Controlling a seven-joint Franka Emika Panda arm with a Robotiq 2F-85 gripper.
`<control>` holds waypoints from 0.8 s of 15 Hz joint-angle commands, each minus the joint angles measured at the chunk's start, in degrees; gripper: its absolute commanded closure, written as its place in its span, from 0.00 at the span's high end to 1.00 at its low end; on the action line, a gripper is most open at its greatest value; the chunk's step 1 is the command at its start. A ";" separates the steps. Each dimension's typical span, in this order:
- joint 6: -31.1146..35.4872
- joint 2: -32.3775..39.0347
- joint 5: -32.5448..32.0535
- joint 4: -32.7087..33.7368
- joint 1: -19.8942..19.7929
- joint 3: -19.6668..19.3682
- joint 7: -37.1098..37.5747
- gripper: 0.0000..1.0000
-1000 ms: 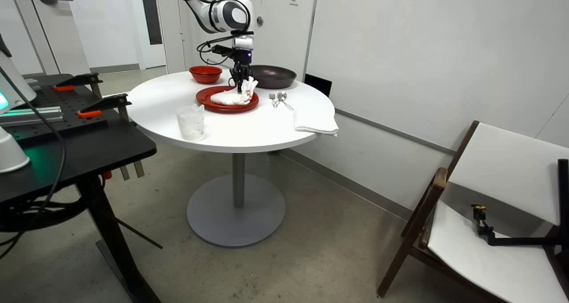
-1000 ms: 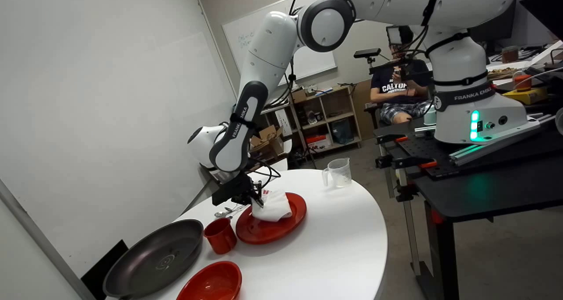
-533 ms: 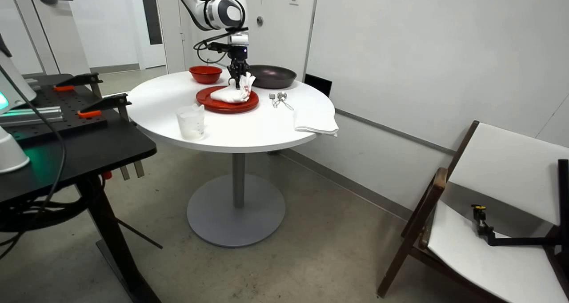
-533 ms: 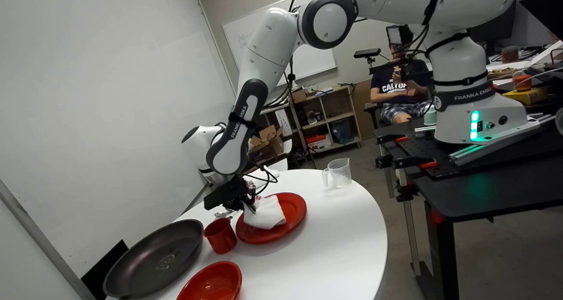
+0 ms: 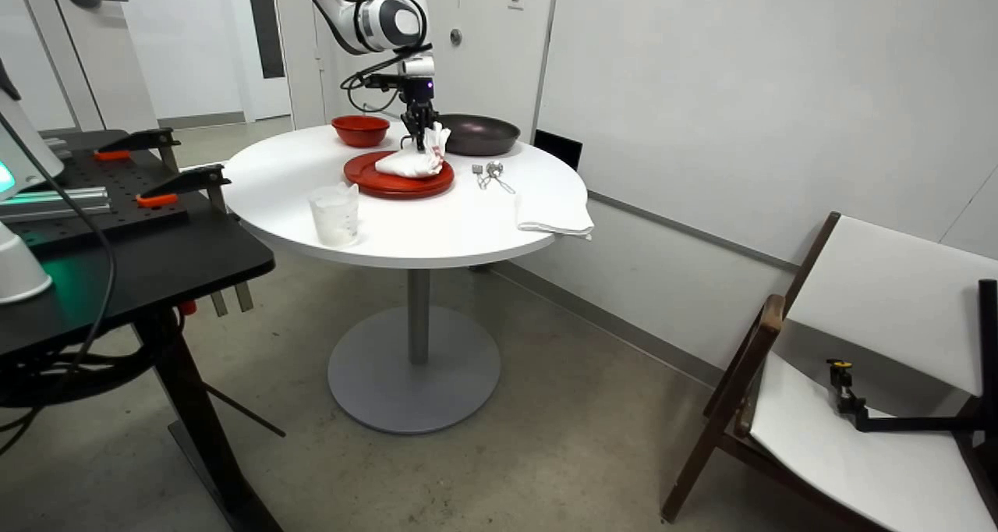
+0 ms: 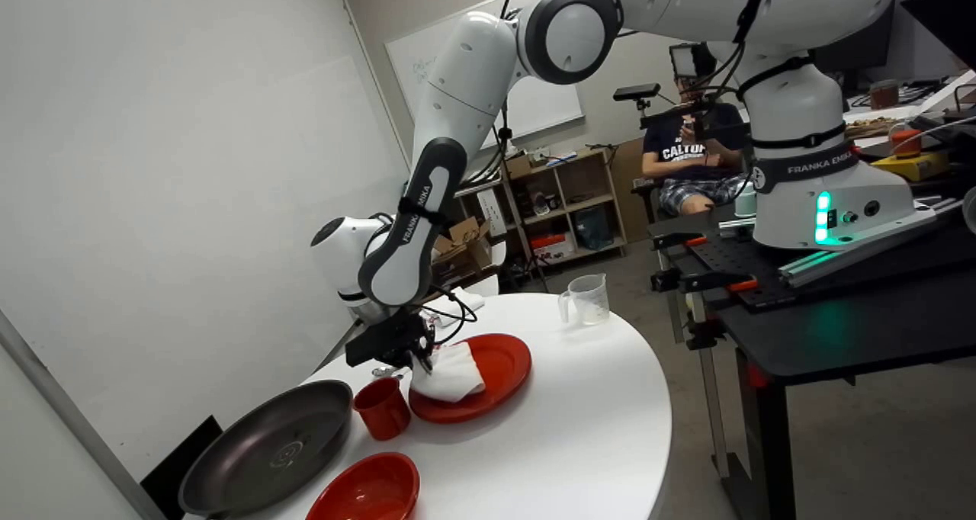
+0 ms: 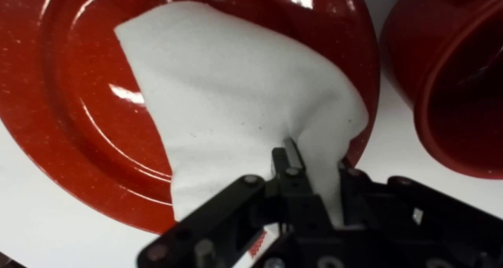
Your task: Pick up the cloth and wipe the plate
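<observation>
The white cloth (image 7: 228,91) lies folded over the red plate (image 7: 70,122), bunched up where I grip it. My gripper (image 7: 316,158) is shut on the cloth, with a thick fold standing between its fingers, near the plate rim beside the mug. In both exterior views the cloth (image 5: 405,165) (image 6: 451,379) rests on the plate (image 5: 362,176) (image 6: 509,364), with the gripper (image 5: 421,145) (image 6: 424,364) upright above its raised end. The right fingertip is partly hidden by cloth in the wrist view.
A red mug (image 6: 383,411) stands close beside the plate; it also shows in the wrist view (image 7: 401,52). A dark pan (image 5: 477,136), a red bowl (image 5: 361,131), metal utensils (image 5: 493,175), a clear measuring cup (image 5: 335,216) and another folded white cloth (image 5: 555,218) are on the round table (image 5: 437,239).
My gripper has slid the cloth across the plate toward the mug side, uncovering more of the opposite side of the plate. The grip stays shut; the plate has not visibly moved.
</observation>
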 commanded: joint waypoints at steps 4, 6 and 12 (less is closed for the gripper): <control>-0.43 -6.23 0.08 -5.67 -1.00 -0.54 1.96 0.05; -1.90 -9.18 1.18 -7.43 -2.30 0.69 0.65 0.05; -8.00 -17.15 2.21 -9.66 -4.75 3.43 -1.51 0.06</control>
